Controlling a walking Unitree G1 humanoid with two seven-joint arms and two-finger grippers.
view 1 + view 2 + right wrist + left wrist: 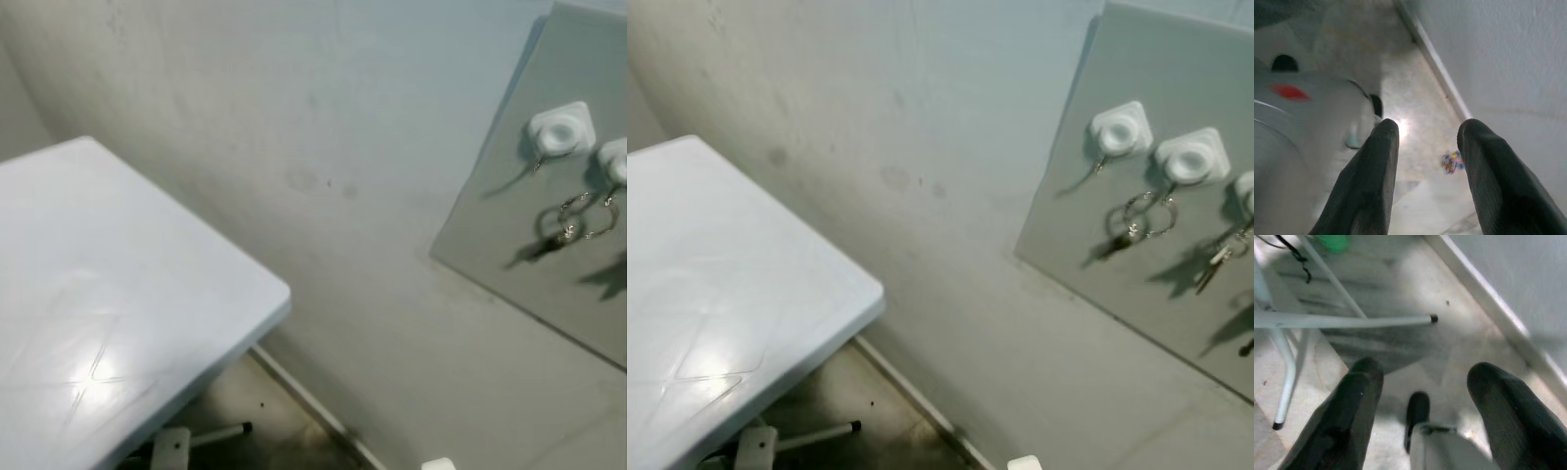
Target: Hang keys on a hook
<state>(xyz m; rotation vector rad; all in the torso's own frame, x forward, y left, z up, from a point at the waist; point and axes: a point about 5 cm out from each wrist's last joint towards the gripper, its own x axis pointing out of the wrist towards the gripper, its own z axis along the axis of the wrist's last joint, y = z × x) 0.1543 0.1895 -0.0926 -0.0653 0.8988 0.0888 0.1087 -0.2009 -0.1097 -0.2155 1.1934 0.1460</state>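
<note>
A grey board [1176, 294] leans on the wall at the right, carrying white square hooks [1120, 130]. A ring of keys [1144, 214] hangs from the second hook [1190, 157], and another key [1218, 258] dangles under a third hook at the board's right edge. The same key ring [586, 217] shows in the left eye view. My left gripper [1422, 382] hangs open above the floor with nothing between its fingers. My right gripper [1427, 134] is open too, pointing down at the floor beside the wall.
A white table [108, 294] fills the left, its corner near the wall. Its thin legs [1342, 320] stand on the pale floor. A baseboard [911, 397] runs along the wall's foot. A small colourful object [1452, 161] lies on the floor by the wall.
</note>
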